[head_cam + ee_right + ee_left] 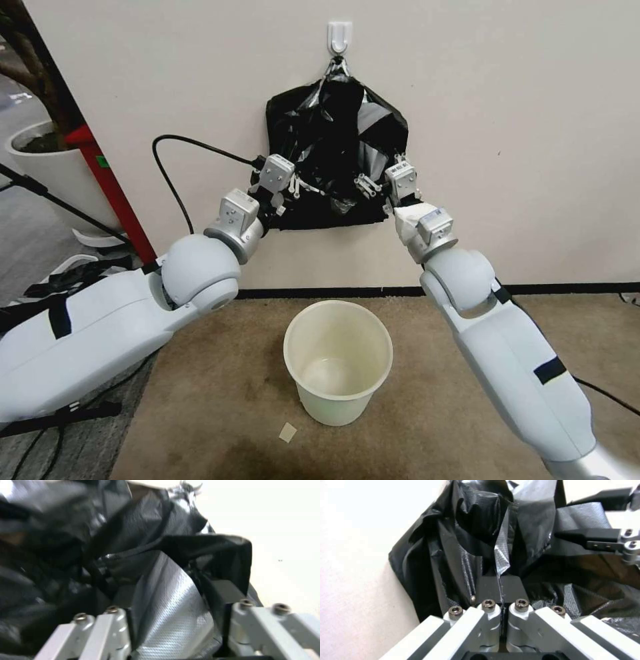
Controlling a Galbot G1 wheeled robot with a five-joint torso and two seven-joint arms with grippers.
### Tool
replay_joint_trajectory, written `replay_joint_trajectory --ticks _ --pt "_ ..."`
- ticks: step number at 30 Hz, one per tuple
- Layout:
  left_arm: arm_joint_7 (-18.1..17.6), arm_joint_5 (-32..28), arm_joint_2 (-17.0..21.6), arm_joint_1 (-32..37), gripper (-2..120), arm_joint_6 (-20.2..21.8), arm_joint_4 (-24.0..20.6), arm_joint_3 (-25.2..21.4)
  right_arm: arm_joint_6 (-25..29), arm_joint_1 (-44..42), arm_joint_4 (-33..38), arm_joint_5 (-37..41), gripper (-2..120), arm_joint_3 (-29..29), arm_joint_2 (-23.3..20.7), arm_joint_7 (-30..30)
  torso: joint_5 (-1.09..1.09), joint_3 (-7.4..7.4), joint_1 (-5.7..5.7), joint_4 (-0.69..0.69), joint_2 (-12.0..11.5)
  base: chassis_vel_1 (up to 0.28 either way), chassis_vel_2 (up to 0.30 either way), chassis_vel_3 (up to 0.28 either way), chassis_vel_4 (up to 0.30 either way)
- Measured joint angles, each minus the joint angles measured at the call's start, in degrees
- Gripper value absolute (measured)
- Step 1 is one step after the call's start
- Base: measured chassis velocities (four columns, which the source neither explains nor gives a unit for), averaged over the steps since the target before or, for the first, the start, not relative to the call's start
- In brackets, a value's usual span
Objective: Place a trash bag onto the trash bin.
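Trash bag (333, 153) hangs from wall hook (339, 37) at 12 o'clock | left claw (501, 586) pinched shut on its rim | right claw (176, 620) parted around a shiny fold of the bag | trash bin (338, 363) directly below at 6 o'clock, on the floor.

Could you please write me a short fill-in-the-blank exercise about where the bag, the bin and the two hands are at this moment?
1. The trash bag hangs from a white ____ on the wall.
2. The left hand is ____ on the bag's rim.
3. The right hand is open, with a shiny ____ of the bag between its fingers.
4. The trash bin stands upright on the ____ below the bag.

Missing words: hook; shut; fold; carpet
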Motion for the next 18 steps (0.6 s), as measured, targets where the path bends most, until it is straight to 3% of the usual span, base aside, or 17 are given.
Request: replay_joint_trajectory --ticks 3,4,12,18 --pt "0.0 -0.1 -0.1 -0.1 0 0.0 0.0 0.1 -0.5 0.2 -0.2 -0.3 39 0.0 -0.2 -0.2 0.00 0.00 0.00 0.00 0.0 0.000 0.000 0.000 0.000" --pt "0.0 -0.1 -0.5 -0.2 0 0.1 0.0 0.1 -1.8 0.5 -0.4 -0.4 28 0.0 -0.7 -0.7 0.00 0.00 0.00 0.00 0.0 0.000 0.000 0.000 0.000" --pt "0.0 -0.6 -1.0 -0.6 0 0.2 0.2 0.0 -3.3 1.0 -0.8 -0.3 1 -0.6 -2.0 -1.5 0.00 0.00 0.00 0.00 0.0 0.000 0.000 0.000 0.000" --pt "0.1 -0.8 -0.3 1.3 0 0.0 -0.6 -1.3 -2.4 0.0 0.4 2.2 0 -0.1 -2.9 -1.4 0.00 0.00 0.00 0.00 0.0 0.000 0.000 0.000 0.000"
